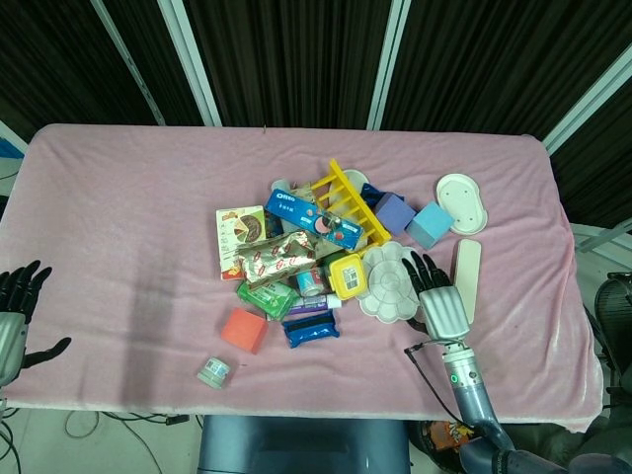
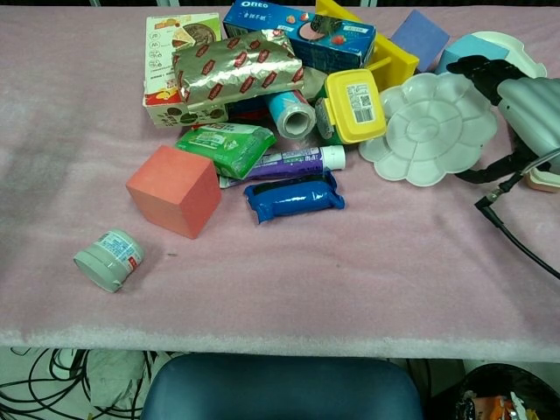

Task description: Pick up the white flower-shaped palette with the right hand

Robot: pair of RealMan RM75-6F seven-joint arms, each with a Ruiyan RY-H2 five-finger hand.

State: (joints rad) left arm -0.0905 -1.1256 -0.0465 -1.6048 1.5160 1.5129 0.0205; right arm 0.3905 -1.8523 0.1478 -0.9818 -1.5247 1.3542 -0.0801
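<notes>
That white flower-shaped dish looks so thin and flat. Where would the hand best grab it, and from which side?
Probably by its scalloped rim on the right, where the right hand already is. The palette is a shallow disc, tilted, with its far edge raised, so fingers could slip under that edge while the thumb presses on top. Its left side crowds against the yellow box, leaving little room there.
</notes>
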